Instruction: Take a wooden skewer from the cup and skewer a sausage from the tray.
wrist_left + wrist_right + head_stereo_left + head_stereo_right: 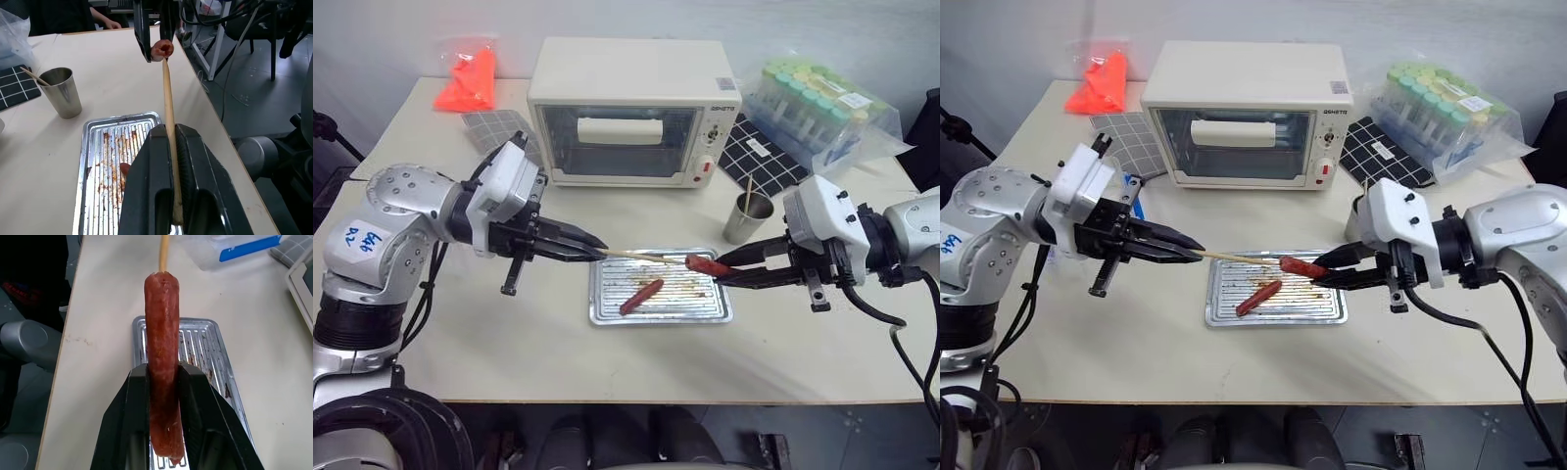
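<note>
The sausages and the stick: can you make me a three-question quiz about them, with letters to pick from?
1. Where is the second sausage?
A. lying in the tray
B. inside the oven
C. in the cup

2. How many sausages are there?
A. one
B. two
C. four

3. What is the left end effector doing?
A. hanging open
B. shut on the wooden skewer
C. holding the cup

Answers:
1 A: it lies on the tray's ribbed floor.
2 B: one lies in the tray, the other sausage is gripped by the right end effector.
3 B: the left wrist view shows the skewer clamped between its fingers, tip at the sausage's end.
</note>
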Motion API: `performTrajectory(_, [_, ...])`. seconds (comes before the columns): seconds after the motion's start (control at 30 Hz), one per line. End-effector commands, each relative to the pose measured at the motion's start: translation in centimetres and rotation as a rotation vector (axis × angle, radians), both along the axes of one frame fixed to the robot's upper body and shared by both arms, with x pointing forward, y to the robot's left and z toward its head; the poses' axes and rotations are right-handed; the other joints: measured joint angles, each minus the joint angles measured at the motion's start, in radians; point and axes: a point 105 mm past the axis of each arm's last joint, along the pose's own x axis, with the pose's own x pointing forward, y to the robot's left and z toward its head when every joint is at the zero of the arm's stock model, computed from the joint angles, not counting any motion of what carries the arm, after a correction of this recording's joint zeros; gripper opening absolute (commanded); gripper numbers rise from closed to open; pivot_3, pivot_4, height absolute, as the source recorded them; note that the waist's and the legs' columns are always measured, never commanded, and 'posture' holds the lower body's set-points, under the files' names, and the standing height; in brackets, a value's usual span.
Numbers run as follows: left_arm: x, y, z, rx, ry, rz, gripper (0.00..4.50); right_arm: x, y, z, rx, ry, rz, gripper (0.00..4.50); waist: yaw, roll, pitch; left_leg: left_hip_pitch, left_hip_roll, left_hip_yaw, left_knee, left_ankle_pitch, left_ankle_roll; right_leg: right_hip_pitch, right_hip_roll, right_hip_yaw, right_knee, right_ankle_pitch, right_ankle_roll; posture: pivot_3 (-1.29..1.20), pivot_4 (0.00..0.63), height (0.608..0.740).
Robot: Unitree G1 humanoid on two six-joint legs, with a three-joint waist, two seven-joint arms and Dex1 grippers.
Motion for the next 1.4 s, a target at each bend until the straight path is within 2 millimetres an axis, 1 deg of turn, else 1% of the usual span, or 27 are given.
performTrajectory(0.03, [-0.1, 0.5, 0.7, 0.007, -0.034, 0.011, 0.0, 0.0, -0.1, 0.3, -0.008, -0.031, 0.003, 0.81, 0.0, 0.0, 0.0, 0.0, 0.0, 0.0, 0.0, 0.0, 0.0, 0.0, 0.0, 0.0, 0.0, 0.0, 0.0, 0.0, 0.15, 0.74])
performTrajectory(0.23, [-0.2, 0.5, 1.1, 0.013, -0.048, 0.003, 0.0, 0.0, 0.0, 0.0, -0.012, -0.025, 0.008, 0.81, 0.0, 0.0, 0.0, 0.0, 0.0, 0.0, 0.0, 0.0, 0.0, 0.0, 0.0, 0.0, 0.0, 0.0, 0.0, 0.0, 0.15, 0.74])
performTrajectory(0.3, [-0.1, 0.4, 1.1, 0.013, -0.054, -0.001, 0.0, -0.1, 0.0, -0.2, -0.026, -0.026, 0.015, 0.49, 0.0, 0.0, 0.0, 0.0, 0.0, 0.0, 0.0, 0.0, 0.0, 0.0, 0.0, 0.0, 0.0, 0.0, 0.0, 0.0, 0.15, 0.74])
performTrajectory(0.33, [-0.1, 0.4, 1.1, 0.016, -0.056, -0.004, 0.0, -0.1, 0.0, -0.4, -0.046, -0.036, 0.015, 0.49, 0.0, 0.0, 0.0, 0.0, 0.0, 0.0, 0.0, 0.0, 0.0, 0.0, 0.0, 0.0, 0.0, 0.0, 0.0, 0.0, 0.15, 0.74])
performTrajectory(0.37, [0.0, 0.4, 1.1, 0.019, -0.057, -0.006, 0.0, 0.0, -0.1, -0.6, -0.06, -0.044, 0.014, 0.32, 0.0, 0.0, 0.0, 0.0, 0.0, 0.0, 0.0, 0.0, 0.0, 0.0, 0.0, 0.0, 0.0, 0.0, 0.0, 0.0, 0.15, 0.74])
performTrajectory(0.4, [0.0, 0.4, 1.1, 0.023, -0.058, -0.01, 0.0, 0.1, -0.1, -0.7, -0.07, -0.05, 0.005, 0.27, 0.0, 0.0, 0.0, 0.0, 0.0, 0.0, 0.0, 0.0, 0.0, 0.0, 0.0, 0.0, 0.0, 0.0, 0.0, 0.0, 0.15, 0.74])
performTrajectory(0.57, [0.1, 0.1, 1.0, 0.044, -0.066, -0.035, 0.0, 0.7, -0.2, -1.0, -0.121, -0.091, -0.009, 0.27, 0.0, 0.0, 0.0, 0.0, 0.0, 0.0, 0.001, 0.0, 0.0, 0.0, 0.0, 0.0, 0.001, 0.0, 0.0, 0.0, 0.15, 0.74])
performTrajectory(0.73, [0.1, 0.0, 0.7, 0.07, -0.075, -0.057, 0.0, 0.8, 0.1, -0.8, -0.127, -0.1, -0.004, 0.27, -0.001, 0.0, 0.0, 0.0, 0.0, 0.0, 0.001, 0.0, 0.0, -0.001, 0.0, 0.0, 0.001, 0.0, 0.0, 0.0, 0.15, 0.74])
performTrajectory(0.93, [1.0, 0.5, -0.3, 0.109, -0.087, -0.032, 0.0, 0.8, 0.2, -0.6, -0.13, -0.107, -0.003, 0.27, 0.0, 0.0, 0.0, 0.0, 0.0, 0.0, 0.002, 0.0, 0.0, -0.001, 0.0, 0.0, 0.001, 0.0, 0.0, 0.0, 0.15, 0.74])
performTrajectory(1.03, [1.4, 0.7, -0.5, 0.112, -0.092, -0.015, 0.0, 0.7, 0.3, -0.6, -0.129, -0.106, -0.002, 0.27, -0.001, 0.0, 0.0, 0.0, 0.0, 0.0, 0.002, 0.0, 0.0, -0.001, 0.0, 0.0, 0.001, 0.0, 0.0, 0.0, 0.15, 0.74])
performTrajectory(1.17, [1.6, 0.0, -0.1, 0.091, -0.106, -0.017, 0.0, 0.7, 0.5, -0.5, -0.123, -0.104, 0.002, 0.27, 0.001, 0.0, 0.0, 0.0, 0.0, 0.0, 0.002, 0.0, 0.0, -0.001, 0.0, 0.0, 0.002, 0.0, 0.0, 0.0, 0.15, 0.74])
performTrajectory(1.4, [1.6, -0.7, 0.0, 0.075, -0.121, -0.026, 0.0, 0.7, 0.7, -0.6, -0.118, -0.104, -0.001, 0.27, 0.0, 0.0, 0.0, 0.0, 0.0, 0.0, 0.002, 0.0, 0.0, -0.001, 0.0, 0.0, 0.002, 0.0, 0.0, 0.0, 0.15, 0.74])
